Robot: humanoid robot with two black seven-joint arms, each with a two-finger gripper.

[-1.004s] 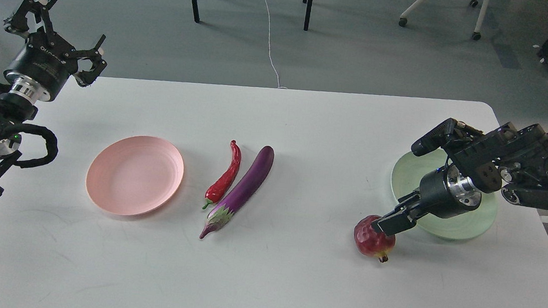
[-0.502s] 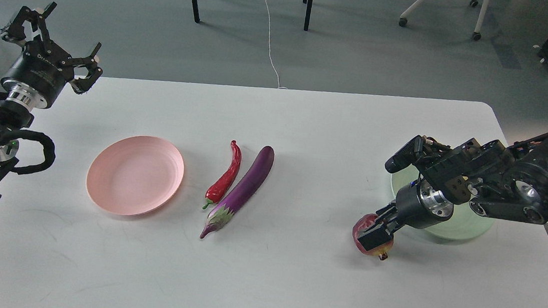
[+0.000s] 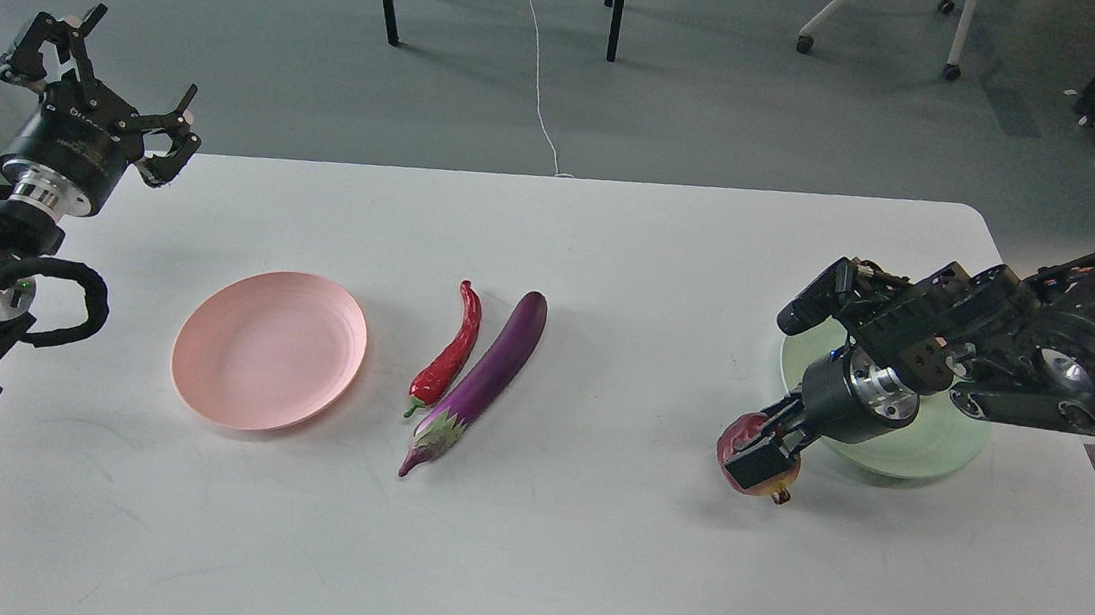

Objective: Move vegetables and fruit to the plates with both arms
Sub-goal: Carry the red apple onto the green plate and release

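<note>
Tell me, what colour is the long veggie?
Purple eggplant, shown best in the head view.

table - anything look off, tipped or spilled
Nothing stands out. The pink plate sits flat and bare, the chili pepper and eggplant lie side by side, and the right claw grips the dark red fruit beside the green plate.

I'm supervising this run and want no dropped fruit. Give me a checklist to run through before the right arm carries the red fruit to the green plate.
1. Right pincer closed around the dark red fruit: ok, fingers sit on it.
2. Fruit lifted off the white table: cannot tell, the pincer hides its underside.
3. Green plate free to receive: cannot tell, the right arm covers most of it.
4. Left pincer out of the way: ok, open and raised at the far left.
5. Eggplant, chili pepper and pink plate away from the path: ok.
</note>
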